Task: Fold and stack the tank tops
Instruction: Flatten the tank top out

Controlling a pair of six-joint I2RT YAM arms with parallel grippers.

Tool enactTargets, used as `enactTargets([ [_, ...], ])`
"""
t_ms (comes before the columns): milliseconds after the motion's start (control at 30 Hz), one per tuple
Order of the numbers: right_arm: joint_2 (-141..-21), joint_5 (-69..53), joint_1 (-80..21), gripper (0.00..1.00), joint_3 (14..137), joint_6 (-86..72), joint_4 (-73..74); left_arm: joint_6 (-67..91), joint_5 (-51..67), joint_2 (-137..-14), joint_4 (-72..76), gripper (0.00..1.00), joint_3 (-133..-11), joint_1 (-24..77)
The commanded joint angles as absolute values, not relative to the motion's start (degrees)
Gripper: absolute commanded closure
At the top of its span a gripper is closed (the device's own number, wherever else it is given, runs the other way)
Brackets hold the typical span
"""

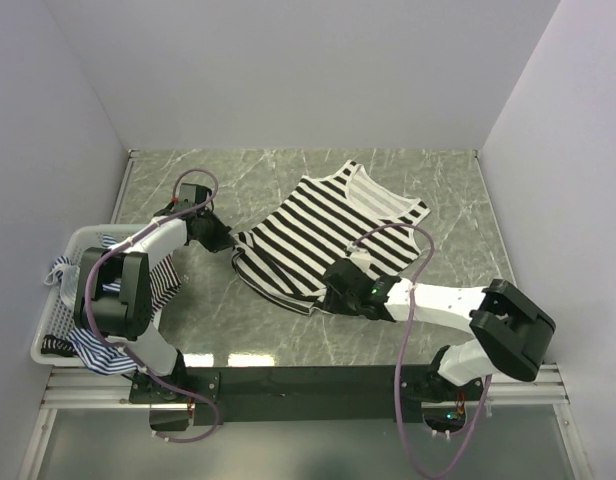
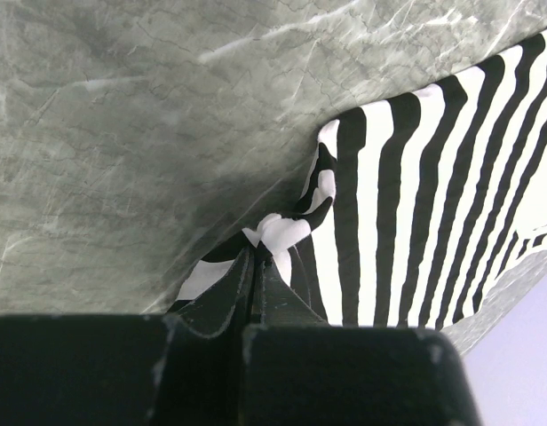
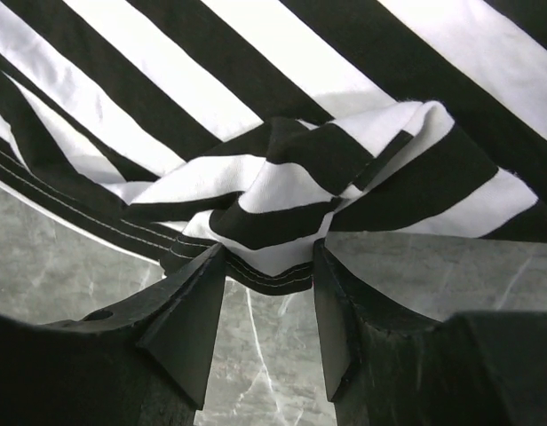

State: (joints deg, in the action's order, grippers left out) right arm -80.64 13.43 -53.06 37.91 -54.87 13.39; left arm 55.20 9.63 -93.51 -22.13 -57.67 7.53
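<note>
Black-and-white tank top (image 1: 328,235) lies spread on the green marbled table (image 1: 408,180), mid-table, neck and straps toward the far right, hem toward the arms. The hem area is rumpled.

Top view: the left gripper (image 1: 220,240) sits at the left corner of the hem, and the right gripper (image 1: 333,290) sits at the near edge of the hem. Finger positions cannot be read from this view. It alone shows the white mesh basket (image 1: 88,232) at the table's left edge, with blue-and-white striped tops (image 1: 100,355) bunched inside and spilling over its rim, partly hidden by the left arm.

Left wrist view: the left gripper (image 2: 256,253) has its fingers pressed together, and a twisted corner of the black-and-white tank top (image 2: 416,204) is pinched at the tips. Bare table (image 2: 122,133) fills the upper left of the picture.

Right wrist view: the right gripper (image 3: 269,266) has its fingers spread apart. The stitched hem of the black-and-white tank top (image 3: 282,177) crosses the gap at the tips, with a bunched fold just beyond. Neither finger visibly presses the cloth. Table (image 3: 265,355) shows between the fingers.
</note>
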Motion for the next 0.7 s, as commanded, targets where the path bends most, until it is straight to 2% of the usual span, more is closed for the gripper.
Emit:
enactTargets([
  [0, -82.4, 14.8, -53.1, 0.48, 38.4, -55.8, 11.3, 55.2, 9.3, -93.3, -21.4, 0.99, -59.2, 7.3],
  [233, -83.6, 15.5, -54.4, 0.46, 38.3, -56.5, 15.6, 55.1, 9.3, -92.9, -21.4, 0.99, -59.0, 7.3],
  [667, -66.5, 20.5, -57.0, 0.41, 32.5, -63.5, 25.6, 55.3, 9.8, -92.2, -20.9, 0.99, -58.1, 7.3],
])
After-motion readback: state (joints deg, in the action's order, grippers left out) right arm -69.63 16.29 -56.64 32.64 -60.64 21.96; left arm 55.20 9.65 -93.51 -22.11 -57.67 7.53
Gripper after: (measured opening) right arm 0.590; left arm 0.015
